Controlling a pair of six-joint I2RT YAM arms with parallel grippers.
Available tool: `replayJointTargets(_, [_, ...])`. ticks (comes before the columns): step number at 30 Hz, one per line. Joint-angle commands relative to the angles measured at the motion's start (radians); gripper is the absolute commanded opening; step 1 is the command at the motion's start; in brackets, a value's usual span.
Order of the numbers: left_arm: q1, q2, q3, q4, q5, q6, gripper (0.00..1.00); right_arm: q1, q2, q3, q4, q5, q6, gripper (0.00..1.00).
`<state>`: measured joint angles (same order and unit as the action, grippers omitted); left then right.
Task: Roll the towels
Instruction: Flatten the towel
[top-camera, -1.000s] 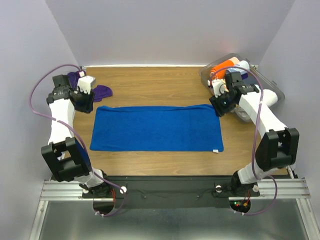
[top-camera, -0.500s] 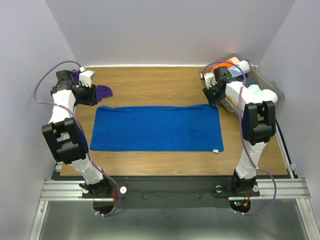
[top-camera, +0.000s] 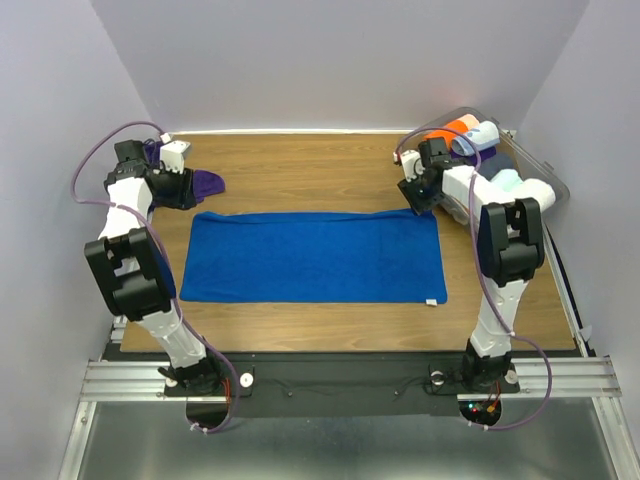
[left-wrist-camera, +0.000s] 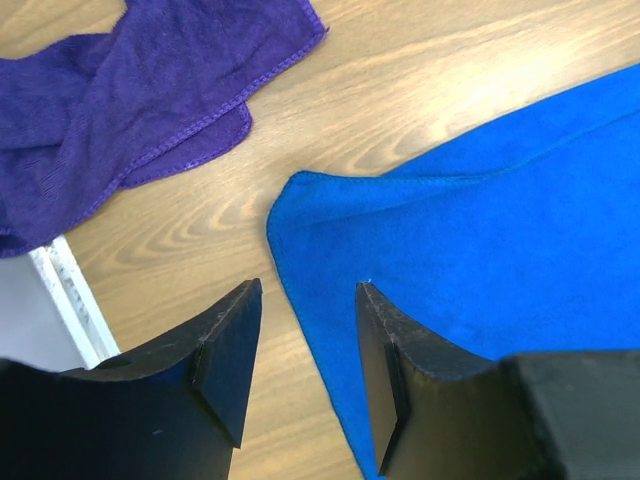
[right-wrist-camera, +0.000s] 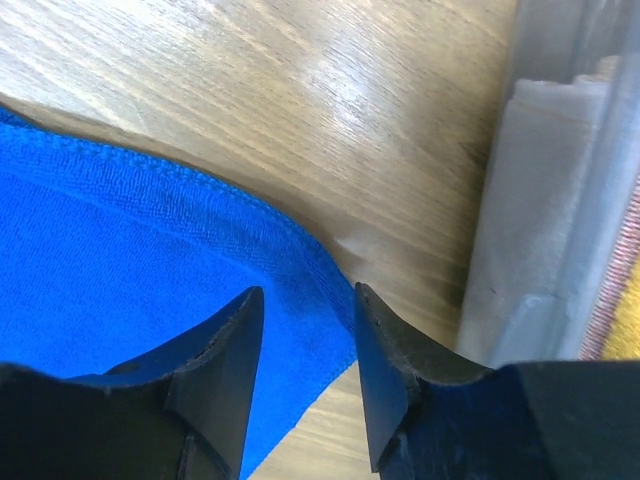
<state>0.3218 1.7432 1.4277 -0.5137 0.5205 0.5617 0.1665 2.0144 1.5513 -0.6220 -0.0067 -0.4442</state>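
Observation:
A royal blue towel (top-camera: 312, 256) lies flat across the middle of the table. A dark purple towel (top-camera: 203, 182) sits crumpled at the far left. My left gripper (top-camera: 187, 199) hovers open over the blue towel's far left corner (left-wrist-camera: 300, 190), its jaws straddling the towel's edge with nothing between them; the purple towel (left-wrist-camera: 120, 100) lies just beyond. My right gripper (top-camera: 425, 205) is open above the blue towel's far right corner (right-wrist-camera: 330, 260), the cloth edge lying below the gap between its jaws.
A clear plastic bin (top-camera: 540, 165) at the far right holds orange, white and pale blue rolls; its wall (right-wrist-camera: 540, 200) stands close to my right fingers. Grey walls enclose the table on three sides.
Both arms have reached to the towel's far corners. The left gripper came down by the far left corner, the right gripper by the far right one. The towels have not moved.

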Motion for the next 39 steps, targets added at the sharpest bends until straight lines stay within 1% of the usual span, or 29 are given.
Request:
replayJointTargets(1, [-0.013,0.073,0.056,0.000,0.021,0.046,0.53,-0.012,0.029,-0.005,0.077,0.047,-0.028,0.45])
replayJointTargets(5, [-0.038,0.145,0.077,0.012,-0.002,0.038,0.52,-0.007,0.033,-0.008,0.076,0.037,-0.040,0.39])
replayJointTargets(6, [-0.040,0.157,0.082,0.017,-0.001,0.035,0.51,-0.008,0.033,-0.011,0.076,0.034,-0.041,0.37])
replayJointTargets(7, [-0.043,0.180,0.088,0.029,-0.005,0.026,0.51,-0.009,0.030,-0.013,0.074,0.028,-0.042,0.32])
replayJointTargets(9, [-0.050,0.202,0.091,0.049,-0.016,0.015,0.51,-0.008,0.027,-0.022,0.074,0.027,-0.045,0.30])
replayJointTargets(10, [-0.052,0.220,0.094,0.061,-0.017,0.009,0.51,-0.007,0.024,-0.023,0.074,0.022,-0.045,0.24])
replayJointTargets(11, [-0.053,0.228,0.096,0.066,-0.019,0.003,0.51,-0.008,0.021,-0.025,0.074,0.020,-0.047,0.22])
replayJointTargets(12, [-0.058,0.245,0.096,0.075,-0.025,0.000,0.51,-0.007,0.020,-0.026,0.074,0.016,-0.047,0.15])
replayJointTargets(16, [-0.059,0.271,0.091,0.105,-0.037,-0.020,0.51,-0.009,0.015,-0.026,0.070,0.013,-0.054,0.01])
replayJointTargets(20, [-0.061,0.276,0.080,0.141,-0.033,-0.036,0.48,-0.008,0.010,-0.030,0.067,0.011,-0.065,0.01])
replayJointTargets(23, [-0.061,0.273,0.077,0.153,-0.025,-0.043,0.37,-0.008,0.000,-0.028,0.068,0.011,-0.071,0.00])
replayJointTargets(24, [-0.061,0.269,0.077,0.156,-0.025,-0.042,0.26,-0.007,-0.005,-0.027,0.068,0.013,-0.071,0.01])
replayJointTargets(26, [-0.059,0.257,0.066,0.170,-0.034,-0.048,0.14,-0.007,-0.009,-0.014,0.068,0.013,-0.067,0.01])
replayJointTargets(27, [-0.059,0.237,0.060,0.179,-0.036,-0.048,0.02,-0.007,-0.014,-0.010,0.068,-0.015,-0.065,0.01])
replayJointTargets(28, [-0.059,0.228,0.047,0.197,-0.040,-0.052,0.00,-0.007,-0.016,-0.002,0.068,-0.019,-0.064,0.01])
replayJointTargets(32, [-0.058,0.203,0.034,0.227,-0.037,-0.065,0.00,-0.009,-0.011,0.059,0.068,-0.026,-0.039,0.00])
replayJointTargets(33, [-0.059,0.203,0.040,0.215,-0.027,-0.053,0.01,-0.007,-0.011,0.069,0.068,-0.030,-0.036,0.01])
replayJointTargets(34, [-0.059,0.207,0.046,0.208,-0.031,-0.048,0.08,-0.005,-0.013,0.076,0.067,-0.026,-0.025,0.01])
replayJointTargets(35, [-0.063,0.217,0.056,0.202,-0.037,-0.043,0.17,-0.004,-0.016,0.088,0.064,-0.021,-0.021,0.06])
replayJointTargets(36, [-0.063,0.225,0.072,0.187,-0.039,-0.043,0.22,-0.004,-0.022,0.090,0.059,-0.022,-0.018,0.14])
replayJointTargets(37, [-0.063,0.233,0.079,0.182,-0.046,-0.043,0.27,-0.005,-0.032,0.087,0.051,-0.033,-0.014,0.33])
replayJointTargets(38, [-0.063,0.249,0.089,0.170,-0.047,-0.040,0.32,-0.004,-0.060,0.076,0.047,-0.042,-0.008,0.43])
replayJointTargets(39, [-0.061,0.257,0.089,0.170,-0.048,-0.042,0.35,-0.004,-0.077,0.076,0.045,-0.050,-0.004,0.50])
